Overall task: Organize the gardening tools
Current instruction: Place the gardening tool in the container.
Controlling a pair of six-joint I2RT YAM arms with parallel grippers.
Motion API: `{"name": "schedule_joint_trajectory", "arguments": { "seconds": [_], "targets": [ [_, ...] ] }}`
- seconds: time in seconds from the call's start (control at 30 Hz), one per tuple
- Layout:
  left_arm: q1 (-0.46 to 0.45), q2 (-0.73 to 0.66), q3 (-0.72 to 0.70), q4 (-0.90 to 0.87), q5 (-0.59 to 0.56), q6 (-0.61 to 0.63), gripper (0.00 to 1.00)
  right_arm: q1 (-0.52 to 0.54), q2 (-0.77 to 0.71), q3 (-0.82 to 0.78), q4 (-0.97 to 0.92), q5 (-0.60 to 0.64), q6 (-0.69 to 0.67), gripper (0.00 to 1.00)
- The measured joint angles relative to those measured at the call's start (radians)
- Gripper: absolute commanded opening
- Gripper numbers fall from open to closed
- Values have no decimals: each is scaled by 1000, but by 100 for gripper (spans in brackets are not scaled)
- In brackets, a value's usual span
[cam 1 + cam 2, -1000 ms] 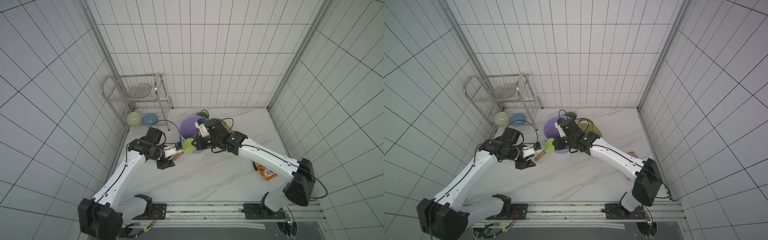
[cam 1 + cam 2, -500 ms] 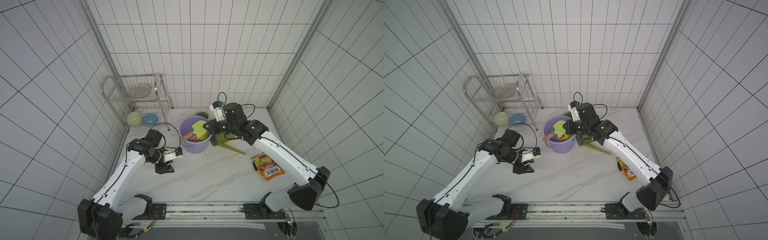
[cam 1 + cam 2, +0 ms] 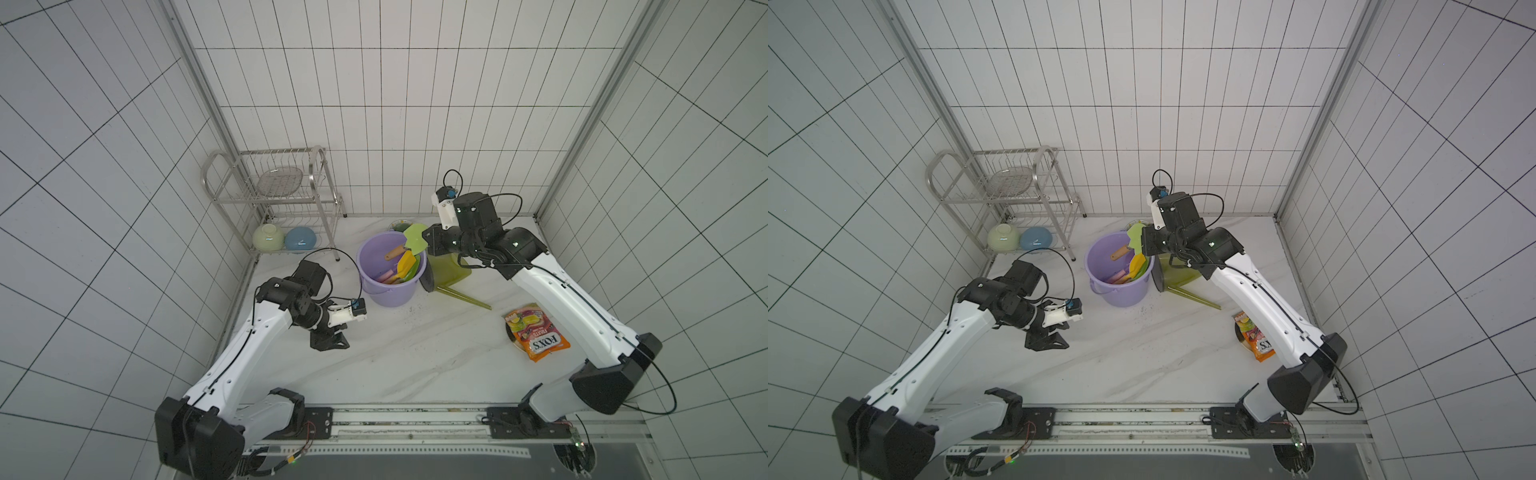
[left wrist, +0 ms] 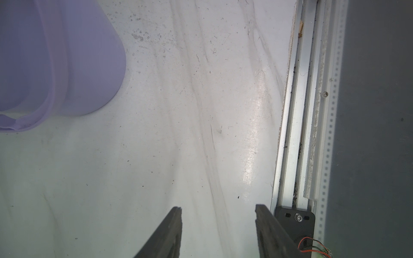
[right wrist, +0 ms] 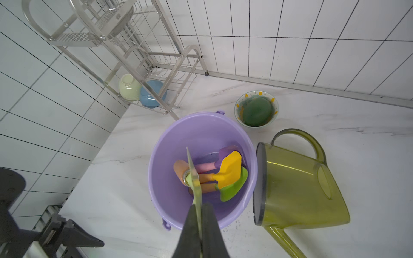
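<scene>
We've got our right gripper (image 5: 199,207) clamped on the pale green trowel (image 5: 193,181) by its blade, right above the lilac bucket (image 5: 169,138), handle angled down toward the opening. Meanwhile our left gripper (image 4: 218,207) hangs part-open and empty, farther off.

Both top views look steeply down from high on the whole tabletop (image 3: 415,365); left wrist view close over it, lilac bucket (image 4: 44,67) beside; right wrist view looks into that bucket
</scene>
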Motion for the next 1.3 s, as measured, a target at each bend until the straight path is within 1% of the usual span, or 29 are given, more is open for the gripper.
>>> {"name": "schedule_joint_trajectory", "arguments": {
  "seconds": [0.33,0.8,1.0,1.17,1.3],
  "targets": [
    [-2,0,-26,6,-2,0,55,1,162,32,-60,-6,-61,0],
    [-7,0,-50,26,-22,-1,55,25,312,58,-50,-76,-60,0],
    [-8,0,-52,30,-28,-1,54,29,350,58,-24,-105,-45,0],
    [-8,0,-57,36,-33,-1,54,29,367,58,-13,-118,-36,3],
    [-8,0,-57,38,-36,-1,54,29,368,58,-10,-126,-31,9]
  ]
}}
